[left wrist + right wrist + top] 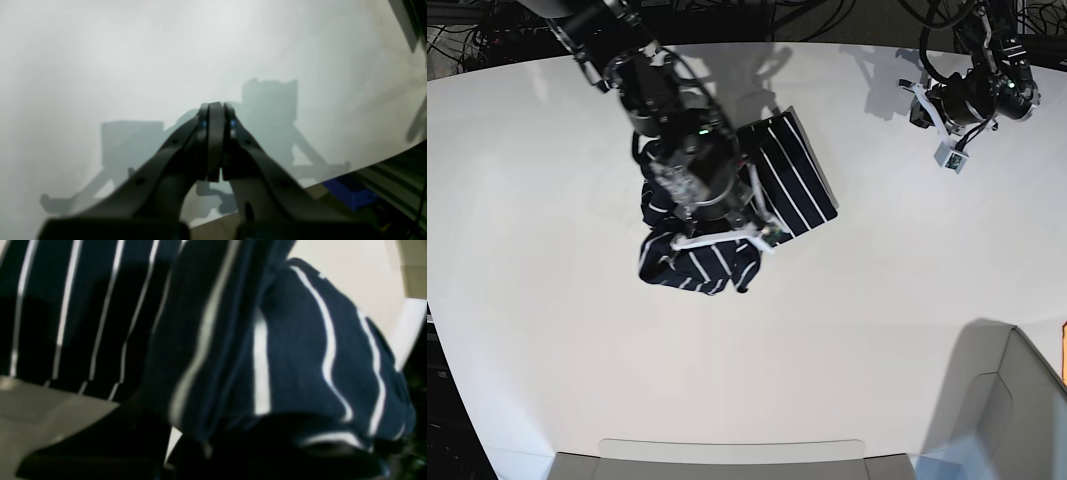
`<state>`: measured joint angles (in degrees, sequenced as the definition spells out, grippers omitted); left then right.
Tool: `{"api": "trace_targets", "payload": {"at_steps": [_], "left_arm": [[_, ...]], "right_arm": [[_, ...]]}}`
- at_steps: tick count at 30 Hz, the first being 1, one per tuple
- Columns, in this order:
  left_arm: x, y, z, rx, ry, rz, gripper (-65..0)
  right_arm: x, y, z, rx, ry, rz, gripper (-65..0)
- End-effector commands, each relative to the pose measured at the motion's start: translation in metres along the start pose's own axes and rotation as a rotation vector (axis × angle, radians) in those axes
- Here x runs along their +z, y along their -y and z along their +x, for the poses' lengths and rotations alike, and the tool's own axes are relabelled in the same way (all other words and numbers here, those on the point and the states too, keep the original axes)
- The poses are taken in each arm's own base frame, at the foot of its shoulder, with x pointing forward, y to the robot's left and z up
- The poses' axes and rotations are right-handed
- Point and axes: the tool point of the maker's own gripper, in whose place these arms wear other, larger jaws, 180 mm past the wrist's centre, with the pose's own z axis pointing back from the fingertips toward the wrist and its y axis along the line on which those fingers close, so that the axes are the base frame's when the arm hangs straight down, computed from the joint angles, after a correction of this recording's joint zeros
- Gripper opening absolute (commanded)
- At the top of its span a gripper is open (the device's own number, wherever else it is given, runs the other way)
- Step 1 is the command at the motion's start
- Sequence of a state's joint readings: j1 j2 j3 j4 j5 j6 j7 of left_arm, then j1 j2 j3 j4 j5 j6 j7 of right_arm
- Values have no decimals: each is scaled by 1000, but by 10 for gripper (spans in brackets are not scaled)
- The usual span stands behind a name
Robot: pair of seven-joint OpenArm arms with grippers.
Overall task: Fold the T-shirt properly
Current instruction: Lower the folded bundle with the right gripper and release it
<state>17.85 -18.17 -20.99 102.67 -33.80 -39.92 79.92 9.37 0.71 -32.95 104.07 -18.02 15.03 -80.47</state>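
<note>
The T-shirt (pixel 727 225) lies on the white surface (pixel 847 340), towards the far side and to the left of the middle in the base view, bunched into a compact bundle rather than spread flat. One flatter panel sticks out towards the middle of the surface, its stripes running along a diagonal; a rumpled lobe hangs nearer the camera, its stripes at another angle. So the bundle's long axis, as far as it has one, runs diagonally from that near lobe up to the flat panel's far corner. The right gripper (pixel 717 205) sits directly over the bundle, and its wrist view is filled with gathered striped cloth (pixel 283 350) pressed close against the lens. The jaws themselves are hidden there, so I cannot tell whether they are pinching a fold. The left gripper (pixel 215 110) is well apart at the far right corner, over bare surface, its jaws pressed together on nothing. The right arm is plainly the nearer one for whatever comes next, likely spreading the cloth.
</note>
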Motion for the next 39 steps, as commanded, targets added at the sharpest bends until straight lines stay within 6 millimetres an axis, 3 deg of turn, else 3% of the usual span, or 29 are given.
{"api": "trace_targets", "payload": {"at_steps": [1,5,12,14,22,28,36,39], "left_arm": [[5,-3,5,-15,14,9,-650],[4,-1,5,-12,15,6,-650],[4,-2,5,-14,14,8,-650],[4,-2,5,-12,14,6,-650],[3,-1,4,-10,14,4,-650],[3,-1,4,-10,14,4,-650],[3,-1,4,-10,14,4,-650],[3,-1,4,-10,14,4,-650]], "right_arm": [[3,8,12,13,17,-48,-650],[-5,-5,19,119,-47,-123,-650],[2,-17,24,203,-57,-196,-400],[10,-19,30,215,-23,-200,-360],[38,-36,58,260,115,-197,-354],[52,-57,66,367,169,-168,-354],[100,-32,85,264,336,-222,-354],[95,-15,79,227,300,-260,-354]]}}
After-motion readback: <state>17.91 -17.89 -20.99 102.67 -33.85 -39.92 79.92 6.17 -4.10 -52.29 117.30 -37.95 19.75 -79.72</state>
